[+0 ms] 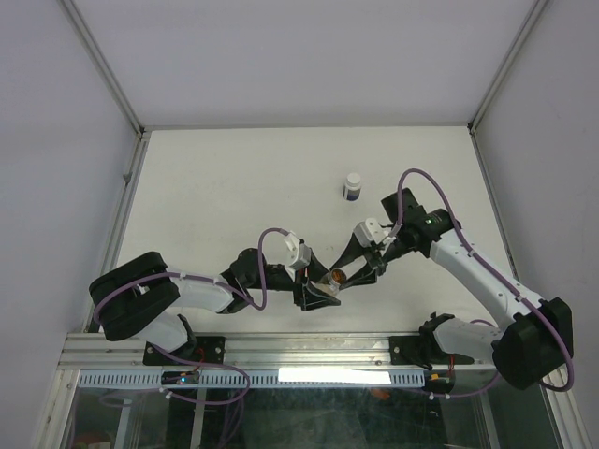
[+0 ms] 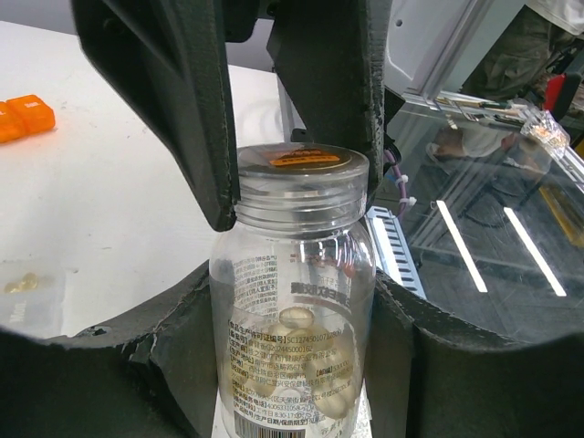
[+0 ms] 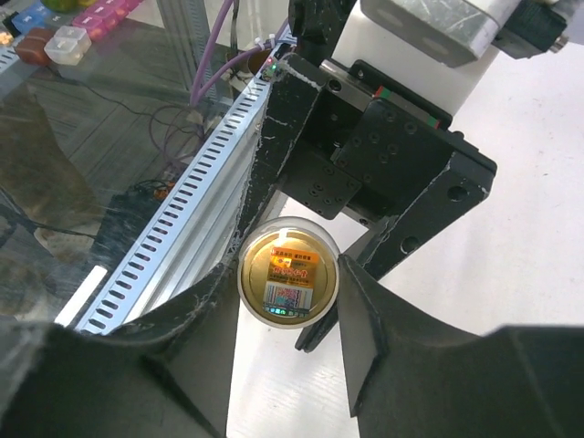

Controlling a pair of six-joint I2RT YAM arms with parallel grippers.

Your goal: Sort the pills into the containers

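The vial (image 2: 297, 301) is a clear round bottle with a tan-gold seal on its lid. It holds several pale pills. My left gripper (image 2: 297, 319) is shut on its body and holds it above the front part of the table. My right gripper (image 3: 287, 297) is shut on the vial's lid (image 3: 287, 272) from the right; its black fingers (image 2: 182, 119) flank the lid in the left wrist view. A flat transparent piece with pale yellow pills (image 2: 23, 285) lies on the table at the left edge; I cannot tell whether it is the two-cell box.
A small dark bottle with a white cap (image 1: 353, 185) stands at mid-table behind the grippers. An orange pill box (image 2: 20, 117) lies on the white table. The slotted aluminium rail (image 3: 173, 219) and a glass panel run along the near edge.
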